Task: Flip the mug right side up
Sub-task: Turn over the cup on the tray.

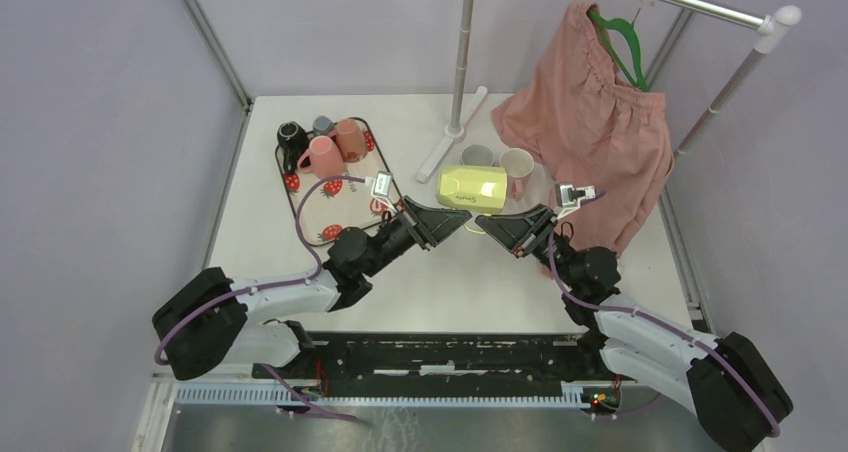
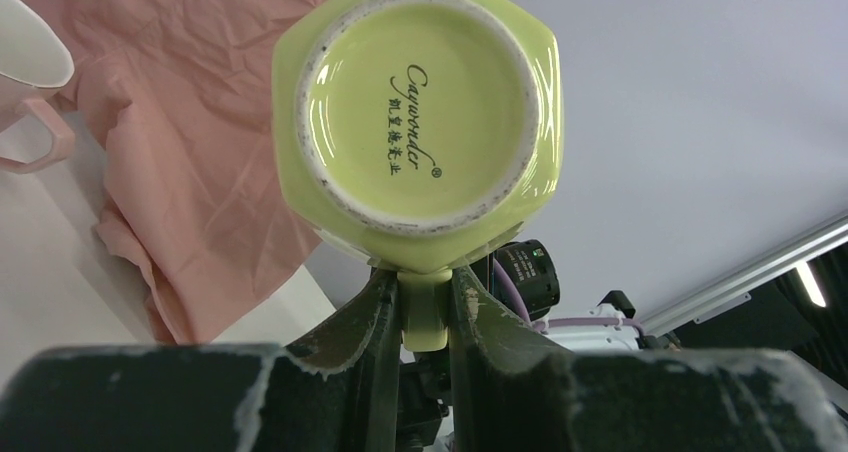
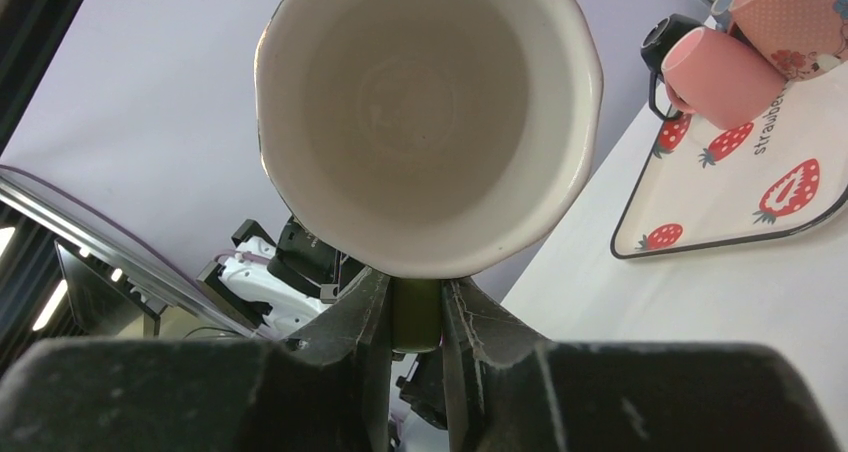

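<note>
The yellow-green mug [image 1: 472, 187] is held on its side above the table, between both grippers. The left wrist view shows its printed base [image 2: 415, 112]. The right wrist view shows its open white mouth [image 3: 425, 112]. My left gripper [image 1: 456, 217] comes from the left, and its jaws [image 2: 424, 284] are shut on the mug's handle [image 2: 424, 317] under the body. My right gripper [image 1: 496, 224] comes from the right, and its jaws [image 3: 415, 287] are shut on the same handle [image 3: 415, 317] from the mouth side.
A strawberry tray [image 1: 310, 210] at the back left holds two pink mugs [image 1: 322, 157] and a black one [image 1: 291, 137]. A grey mug [image 1: 477, 156] and a pink mug with a white inside [image 1: 517, 162] stand behind the held mug. Pink shorts [image 1: 590, 122] hang from a rack [image 1: 462, 52].
</note>
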